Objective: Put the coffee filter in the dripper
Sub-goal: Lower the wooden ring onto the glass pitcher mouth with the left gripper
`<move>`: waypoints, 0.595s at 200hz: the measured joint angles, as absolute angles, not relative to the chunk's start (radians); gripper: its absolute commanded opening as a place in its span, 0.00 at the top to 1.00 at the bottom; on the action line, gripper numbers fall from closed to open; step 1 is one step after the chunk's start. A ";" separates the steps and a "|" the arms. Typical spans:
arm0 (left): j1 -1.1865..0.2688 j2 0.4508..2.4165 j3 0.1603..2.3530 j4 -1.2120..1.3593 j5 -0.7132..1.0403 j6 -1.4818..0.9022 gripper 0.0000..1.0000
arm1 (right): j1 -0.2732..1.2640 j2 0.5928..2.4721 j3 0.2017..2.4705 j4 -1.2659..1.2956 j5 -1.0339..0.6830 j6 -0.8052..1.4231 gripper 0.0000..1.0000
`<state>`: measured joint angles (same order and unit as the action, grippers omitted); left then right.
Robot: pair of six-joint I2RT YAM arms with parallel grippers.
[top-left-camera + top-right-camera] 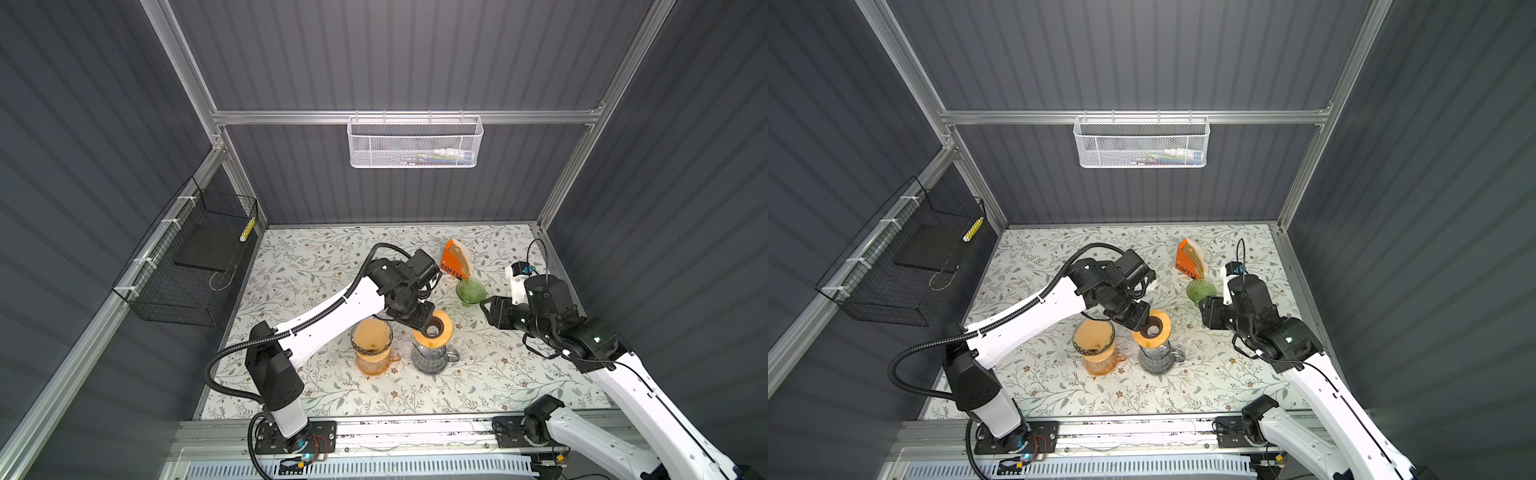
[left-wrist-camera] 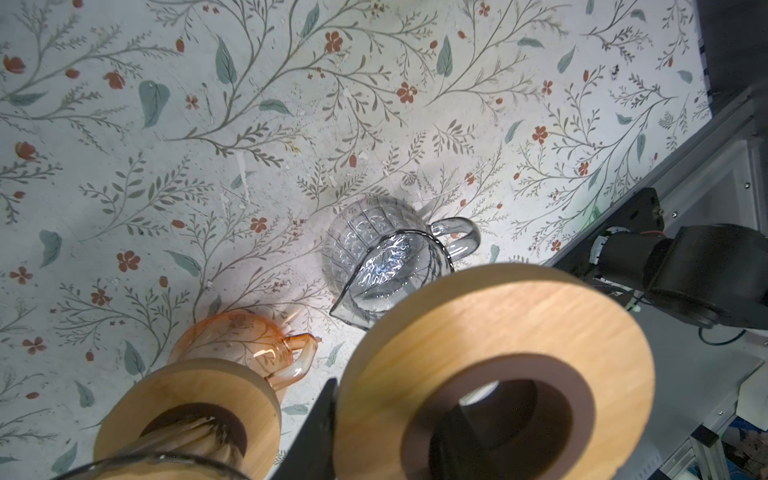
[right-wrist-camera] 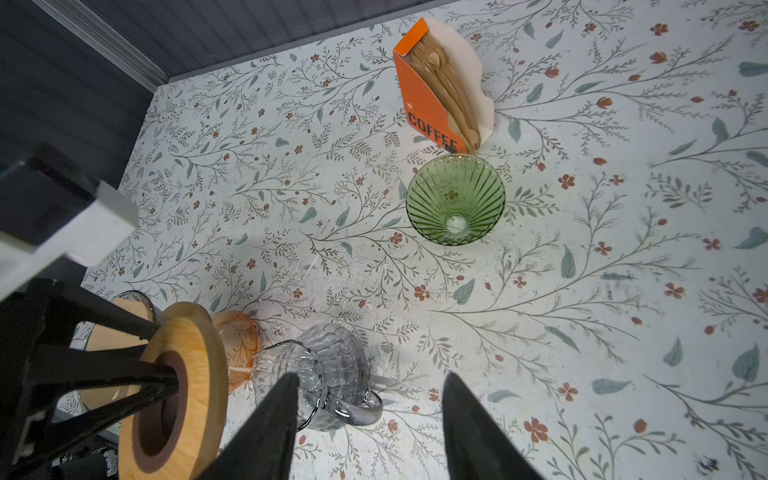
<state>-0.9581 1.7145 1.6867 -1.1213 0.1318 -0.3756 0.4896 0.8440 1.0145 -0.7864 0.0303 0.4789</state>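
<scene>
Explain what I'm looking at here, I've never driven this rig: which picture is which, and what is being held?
Two robot arms stand at the near edge of a flowered table. Both top views look down on the whole scene; the other two pictures come from cameras on each arm's wrist. The left hand grips a wooden ring, one finger through its hole, close to the grey glass jug. Beside that stands an orange jug already topped with a wooden collar. The right hand is open and empty, near the green glass dripper. Just beyond it is the orange filter box marked COFFEE.
</scene>
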 measured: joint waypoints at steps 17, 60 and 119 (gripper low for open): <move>-0.974 1.717 1.676 -1.121 0.131 -0.385 0.91 | 0.490 0.844 1.008 -0.786 0.030 0.481 0.44; -0.999 1.736 1.660 -1.094 0.123 -0.403 0.91 | 0.490 0.846 1.006 -0.786 0.028 0.483 0.44; -1.007 1.771 1.614 -1.041 0.118 -0.435 0.91 | 0.490 0.857 1.006 -0.786 0.026 0.482 0.44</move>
<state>-1.0073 1.7710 1.6138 -1.0412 0.1184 -0.4351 0.4896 0.8570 1.0061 -0.7860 0.0261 0.4824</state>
